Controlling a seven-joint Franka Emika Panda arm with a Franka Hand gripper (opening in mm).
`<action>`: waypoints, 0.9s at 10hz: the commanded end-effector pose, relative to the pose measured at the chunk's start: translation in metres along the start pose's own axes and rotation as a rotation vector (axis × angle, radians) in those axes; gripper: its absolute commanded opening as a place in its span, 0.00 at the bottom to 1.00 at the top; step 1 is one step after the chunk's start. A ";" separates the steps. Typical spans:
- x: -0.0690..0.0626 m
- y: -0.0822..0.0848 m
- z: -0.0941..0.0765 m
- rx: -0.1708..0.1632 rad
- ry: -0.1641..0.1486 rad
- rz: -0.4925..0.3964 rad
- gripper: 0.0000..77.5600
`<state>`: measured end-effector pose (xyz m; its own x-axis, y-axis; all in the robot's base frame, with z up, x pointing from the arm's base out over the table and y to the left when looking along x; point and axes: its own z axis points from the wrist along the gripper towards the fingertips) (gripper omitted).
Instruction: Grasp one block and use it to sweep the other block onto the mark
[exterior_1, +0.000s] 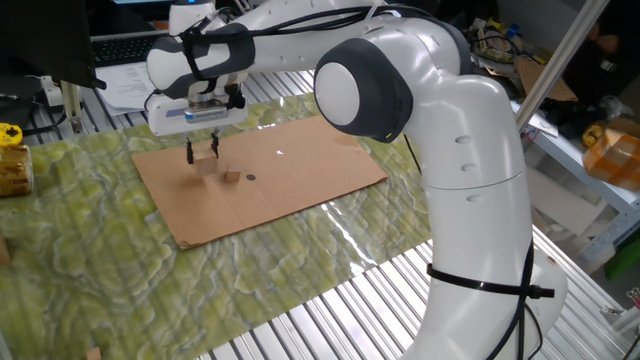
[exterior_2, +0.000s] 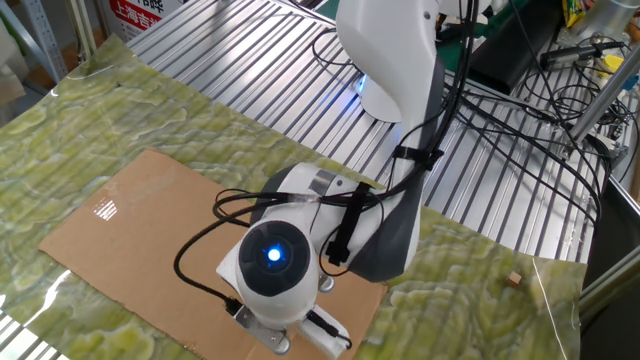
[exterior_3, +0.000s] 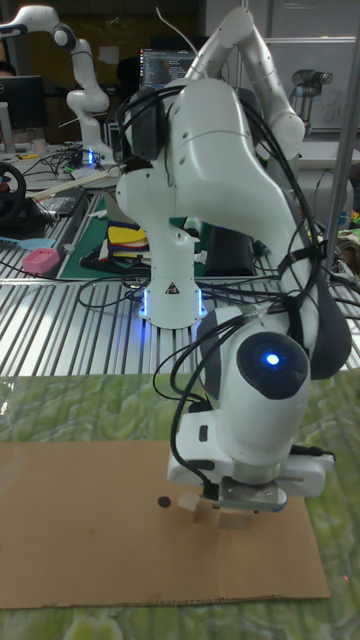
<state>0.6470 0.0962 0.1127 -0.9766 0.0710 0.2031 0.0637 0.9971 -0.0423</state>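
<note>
In one fixed view my gripper (exterior_1: 202, 153) points down over the left part of the brown cardboard (exterior_1: 300, 170), its fingers closed on the pale wooden cube (exterior_1: 207, 167), which is held slightly above the cardboard. The small brown block (exterior_1: 231, 177) lies just right of the cube, with a narrow gap between them. The mark (exterior_1: 251, 178), a dark dot, sits just right of the small block. In the tall fixed view the cube (exterior_3: 204, 513) shows under the hand, and the mark (exterior_3: 164, 502) is to its left. The other fixed view hides the gripper behind the wrist.
The cardboard (exterior_2: 120, 230) lies on a green patterned cloth (exterior_1: 90, 230) over a metal slatted table. A white speck (exterior_1: 279, 153) marks the cardboard farther back. A yellow object (exterior_1: 10, 160) sits at the left edge. The arm's large body (exterior_1: 460, 180) stands to the right.
</note>
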 end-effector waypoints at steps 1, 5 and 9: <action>-0.002 -0.019 0.000 0.029 0.003 -0.051 0.01; -0.003 -0.020 0.000 0.208 0.024 -0.086 0.01; -0.007 -0.022 -0.001 0.197 0.026 -0.101 0.01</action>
<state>0.6500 0.0745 0.1114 -0.9704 -0.0190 0.2409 -0.0763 0.9700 -0.2308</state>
